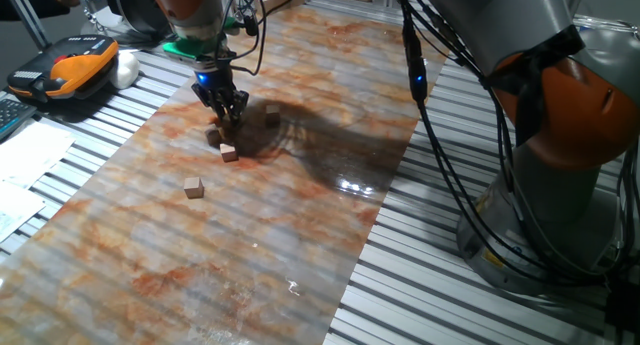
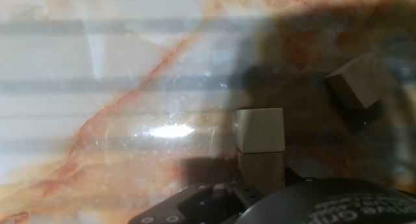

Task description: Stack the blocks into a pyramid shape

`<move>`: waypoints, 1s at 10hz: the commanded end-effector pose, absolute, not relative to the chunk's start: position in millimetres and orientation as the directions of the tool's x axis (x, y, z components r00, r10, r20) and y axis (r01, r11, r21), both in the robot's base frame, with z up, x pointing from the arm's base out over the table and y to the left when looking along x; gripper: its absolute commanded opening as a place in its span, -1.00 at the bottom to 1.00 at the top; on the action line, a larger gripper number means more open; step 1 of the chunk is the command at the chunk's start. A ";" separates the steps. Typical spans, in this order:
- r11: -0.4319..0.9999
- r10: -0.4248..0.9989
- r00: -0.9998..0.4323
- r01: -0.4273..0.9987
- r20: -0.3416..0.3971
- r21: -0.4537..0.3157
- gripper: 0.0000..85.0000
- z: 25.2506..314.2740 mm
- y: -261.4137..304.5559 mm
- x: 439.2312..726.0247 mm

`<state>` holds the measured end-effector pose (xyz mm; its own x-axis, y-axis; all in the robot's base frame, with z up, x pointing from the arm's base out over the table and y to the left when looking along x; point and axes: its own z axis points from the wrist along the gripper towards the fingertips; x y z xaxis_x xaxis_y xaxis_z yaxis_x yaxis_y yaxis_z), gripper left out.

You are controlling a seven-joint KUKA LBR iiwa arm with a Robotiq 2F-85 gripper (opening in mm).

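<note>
Several light-brown wooden blocks lie on the marbled board. My gripper [image 1: 227, 113] hangs low over the group at the far left. One block [image 1: 213, 135] sits just in front of the fingers, another [image 1: 229, 153] a little nearer, one [image 1: 272, 112] to the right and one [image 1: 194, 188] alone towards the front. In the hand view a pale block [image 2: 260, 130] stands at centre right, just above the dark gripper body. I cannot tell whether it rests on a second block. A tilted block [image 2: 359, 81] lies at the upper right. The fingertips are hidden there.
The marbled board [image 1: 250, 245] lies on a slatted metal table. An orange and black device [image 1: 75, 65] and papers lie at the far left. The robot's base [image 1: 560, 135] and its cables stand on the right.
</note>
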<state>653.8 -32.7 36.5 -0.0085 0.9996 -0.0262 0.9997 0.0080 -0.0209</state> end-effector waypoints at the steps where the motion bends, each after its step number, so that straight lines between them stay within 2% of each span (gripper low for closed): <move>1: 0.009 1.000 -0.010 1.000 -0.026 -0.021 0.20 36.2 -32.5 653.4; 7: 0.005 1.000 -0.005 1.000 -0.022 -0.018 0.20 37.2 -32.1 653.5; 10: -0.004 1.000 0.004 1.000 -0.011 -0.010 0.20 48.0 -32.6 654.6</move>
<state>654.5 -32.6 47.9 0.0040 0.9999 -0.0108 0.9999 -0.0041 -0.0106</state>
